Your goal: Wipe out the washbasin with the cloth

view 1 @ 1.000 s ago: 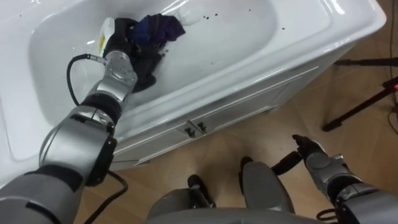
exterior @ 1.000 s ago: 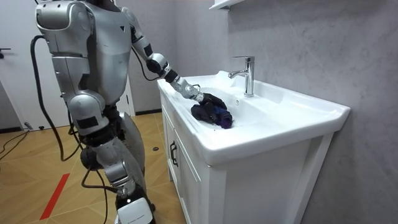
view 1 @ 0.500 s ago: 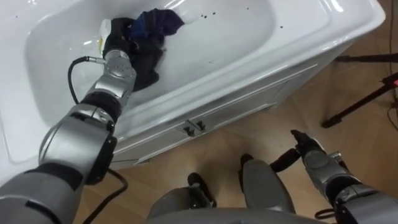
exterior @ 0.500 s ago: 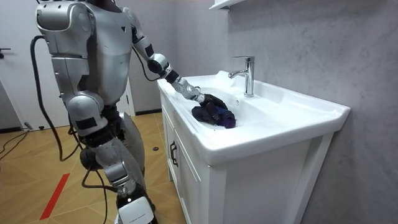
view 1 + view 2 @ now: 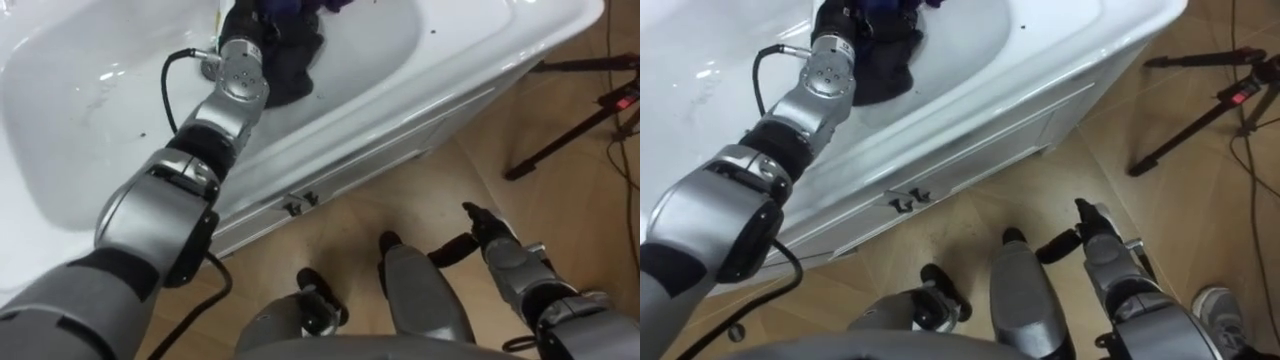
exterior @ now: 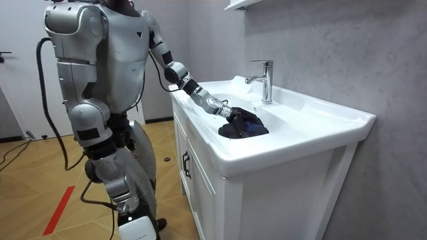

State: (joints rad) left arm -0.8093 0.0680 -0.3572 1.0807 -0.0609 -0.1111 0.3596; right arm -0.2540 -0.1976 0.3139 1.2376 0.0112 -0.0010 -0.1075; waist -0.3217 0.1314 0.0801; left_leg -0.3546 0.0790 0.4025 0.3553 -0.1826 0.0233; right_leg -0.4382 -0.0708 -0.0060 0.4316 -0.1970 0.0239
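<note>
White basin [image 6: 313, 137], moulded in one piece with its counter and set on a white cabinet [image 6: 200, 183] that stands against a grey wall [image 6: 327, 47]. A chrome tap [image 6: 265, 80] stands upright on the back rim, behind the bowl. A dark cloth [image 6: 243, 126], black with blue folds, lies bunched inside the bowl, between the tap and the front rim. Two small handles [image 5: 297, 203] sit side by side on the cabinet front. The cabinet rests on a wood floor [image 5: 440, 185], where a black tripod [image 5: 568, 132] stands to the robot's right.

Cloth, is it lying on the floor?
No, the dark cloth lies inside the white basin, with the left robot hand on it.
</note>
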